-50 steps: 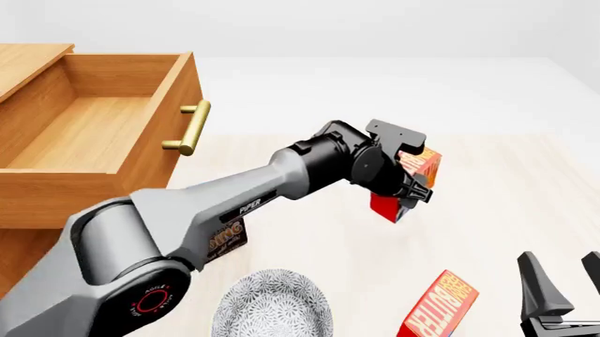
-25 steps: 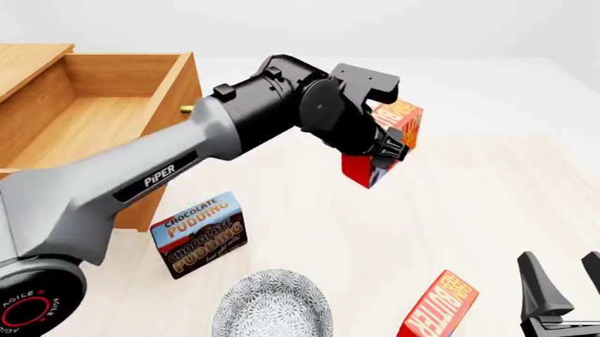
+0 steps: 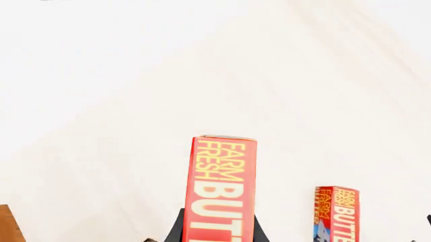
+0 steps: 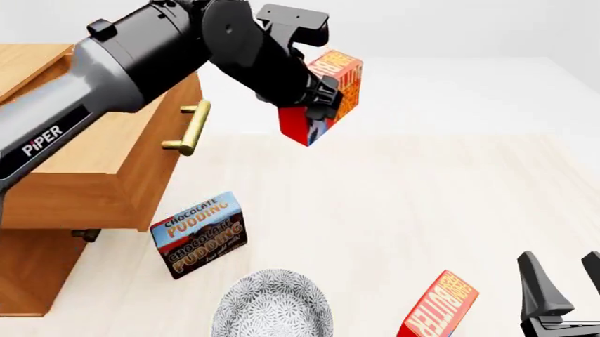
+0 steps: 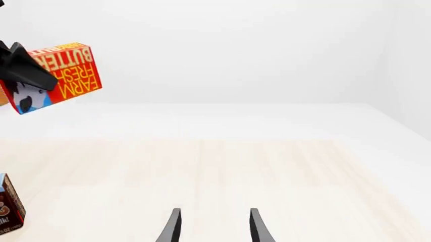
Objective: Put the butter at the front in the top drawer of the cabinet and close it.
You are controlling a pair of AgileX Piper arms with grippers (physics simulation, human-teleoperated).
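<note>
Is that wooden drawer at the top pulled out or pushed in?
Pulled out. The top drawer juts forward from the cabinet, its brass handle well ahead of the cabinet's front.

Grey left arm [image 4: 66, 105], white "PIPER" marking, black wrist, black fingers [image 5: 173, 227].

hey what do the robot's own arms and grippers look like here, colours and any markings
The left arm has a silver-grey link with white "PIPER" lettering, then glossy black rounded wrist housings and a black boxy block at the top. Its left gripper is black. The right gripper is dark grey to black, with narrow tapered jaws that come to thin tips. No loose cables show, and the right arm's links are out of view.
</note>
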